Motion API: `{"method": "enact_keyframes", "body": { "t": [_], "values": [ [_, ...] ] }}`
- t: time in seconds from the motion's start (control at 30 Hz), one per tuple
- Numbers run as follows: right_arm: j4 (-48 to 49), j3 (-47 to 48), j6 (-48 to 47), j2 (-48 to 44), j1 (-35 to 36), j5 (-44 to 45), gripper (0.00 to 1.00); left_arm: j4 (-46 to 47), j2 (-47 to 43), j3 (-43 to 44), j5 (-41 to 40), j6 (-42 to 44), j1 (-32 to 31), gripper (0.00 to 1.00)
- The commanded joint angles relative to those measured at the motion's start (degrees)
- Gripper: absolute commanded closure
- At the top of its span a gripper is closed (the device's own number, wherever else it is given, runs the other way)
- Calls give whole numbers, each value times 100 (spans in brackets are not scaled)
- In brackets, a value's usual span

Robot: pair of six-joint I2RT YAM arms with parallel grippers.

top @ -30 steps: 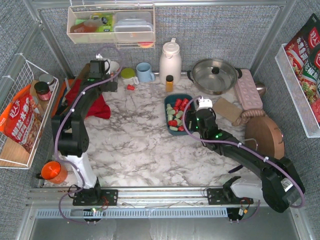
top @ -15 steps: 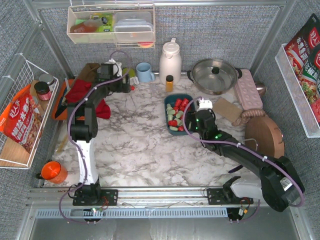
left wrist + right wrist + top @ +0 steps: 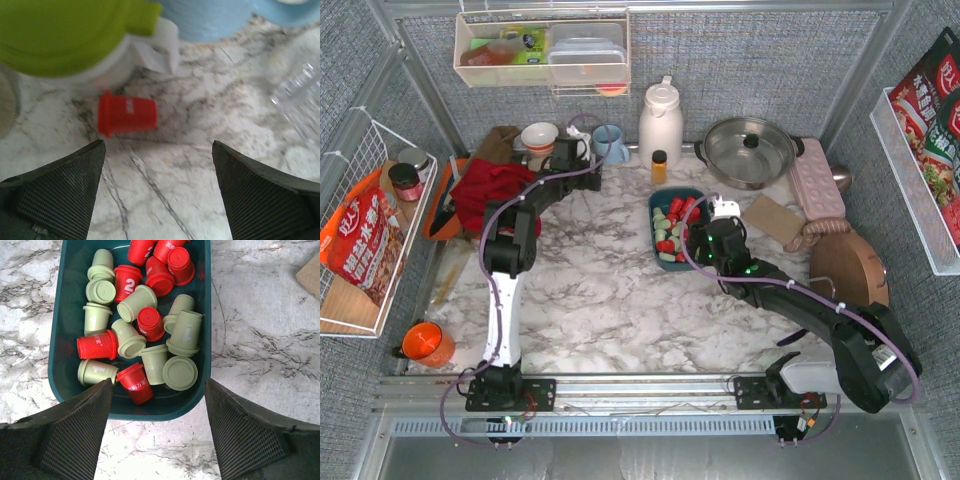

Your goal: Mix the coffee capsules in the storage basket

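Coffee capsule (image 3: 127,112) lying loose appears only in left wrist view.

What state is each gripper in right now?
Left gripper: open, empty, red capsule lying just ahead.
Right gripper: open, empty, at the storage basket.

The coffee capsules (image 3: 138,302) are red and pale green, the storage basket (image 3: 65,315) is dark teal, the table (image 3: 260,315) grey-veined white marble.

A mock kitchen built inside a lab rig. A marble-look desk (image 3: 600,290) holds a white jug (image 3: 660,122), a lidded steel pan (image 3: 750,150) and a blue mug (image 3: 610,145). Snack bags (image 3: 360,245) line the sides. Grey fabric walls (image 3: 770,60), metal framing (image 3: 650,385) and bolted robot arms (image 3: 790,295) show the lab.
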Motion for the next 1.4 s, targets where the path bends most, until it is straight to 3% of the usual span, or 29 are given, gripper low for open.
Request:
{"method": "enact_keyframes", "body": {
  "t": [0.0,0.2,0.5,0.83,1.0,1.17,1.37],
  "values": [
    [157,70,29,-1,1,-28,22,-131,346,575,-1007,169,-27,4],
    [171,61,49,7,1,-58,22,-271,527,878,-1618,354,-31,3],
    [171,56,49,50,2,-63,22,253,662,924,-857,451,-112,8],
    [175,69,66,69,1,-101,22,-147,887,1178,-1199,524,-122,38],
    [165,82,67,117,1,-115,22,-198,663,1041,-1188,467,-127,62],
    [61,142,58,165,-7,-133,22,166,-197,199,-1063,136,-151,62],
    [36,187,75,258,-7,-176,22,1889,-2140,-2377,-859,-84,-384,62]
  ]
}}
